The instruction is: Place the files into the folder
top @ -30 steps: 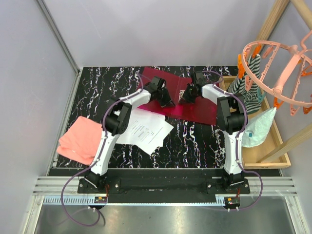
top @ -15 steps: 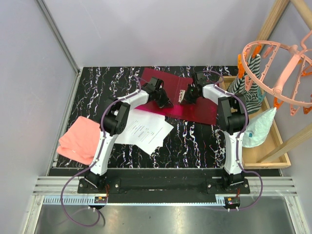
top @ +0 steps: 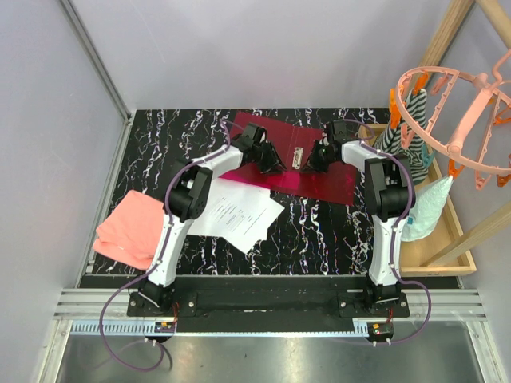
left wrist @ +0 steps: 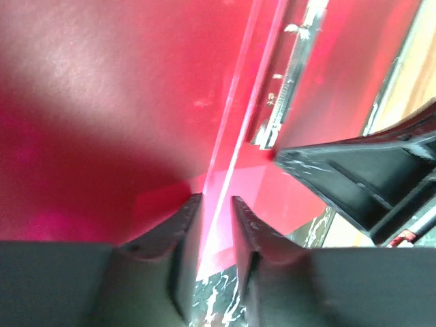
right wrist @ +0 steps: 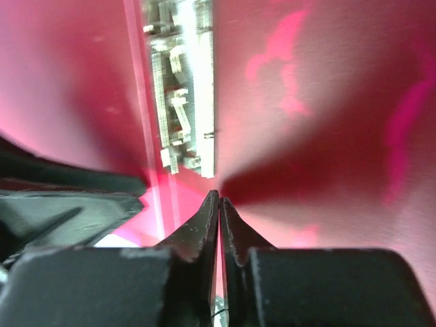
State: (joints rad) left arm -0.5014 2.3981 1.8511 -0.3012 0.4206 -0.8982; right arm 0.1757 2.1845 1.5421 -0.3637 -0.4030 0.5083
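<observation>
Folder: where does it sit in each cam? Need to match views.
Top external: folder lies upper middle, tilted, its right end lower.
Left wrist: folder fills nearly the whole picture.
Right wrist: folder fills nearly the whole picture.
Shared landmark: its metal clip, near the folder's middle from above, upper right in the left wrist view, upper left of centre in the right wrist view.
</observation>
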